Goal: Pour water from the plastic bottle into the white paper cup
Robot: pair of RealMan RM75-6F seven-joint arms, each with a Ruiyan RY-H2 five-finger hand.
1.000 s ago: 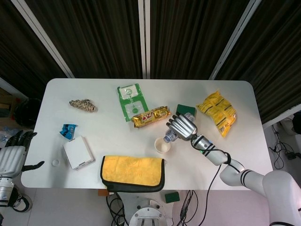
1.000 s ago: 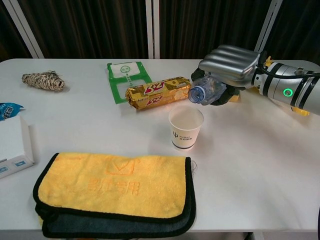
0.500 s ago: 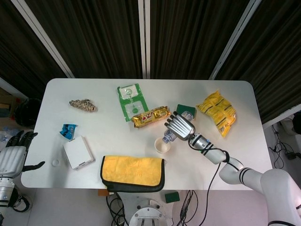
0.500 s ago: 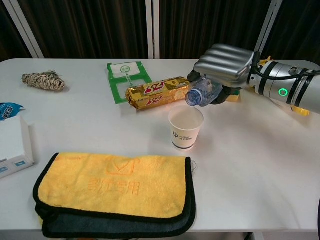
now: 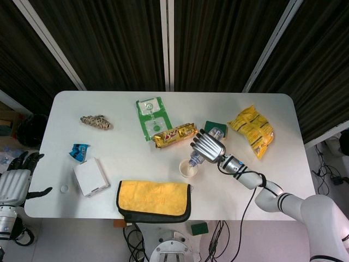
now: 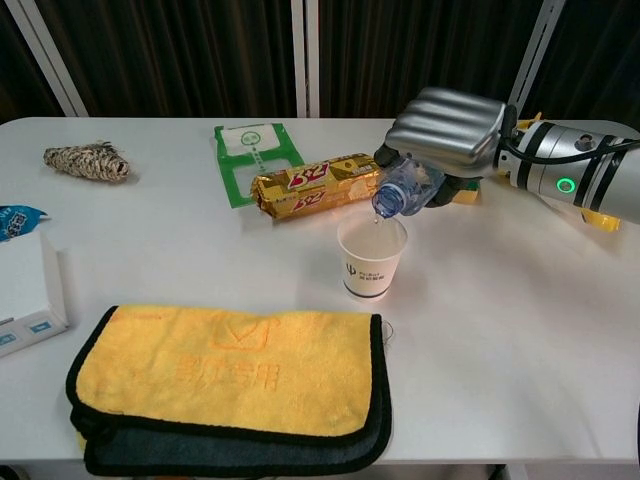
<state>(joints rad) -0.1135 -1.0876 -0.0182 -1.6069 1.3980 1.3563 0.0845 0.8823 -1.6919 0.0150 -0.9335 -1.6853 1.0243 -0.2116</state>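
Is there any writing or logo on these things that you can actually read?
Only one reads clearly.
Gold snack bar: red lettering, "3+2".
Paper cup: small dark logo, illegible.
Yellow towel: faint embossed characters, unreadable.
Green packet: white panel, print too small.
Yellow bag: too small.

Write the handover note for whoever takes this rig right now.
Right hand grips the clear plastic bottle, tilted, uncapped mouth down over the white paper cup.
Left hand is open, off the table's left edge, holding nothing.
Cup stands upright mid-table, behind the yellow folded towel.
Done: bottle lifted and tipped; water appears to be starting.
Left: finish pouring, right the bottle, set it down.
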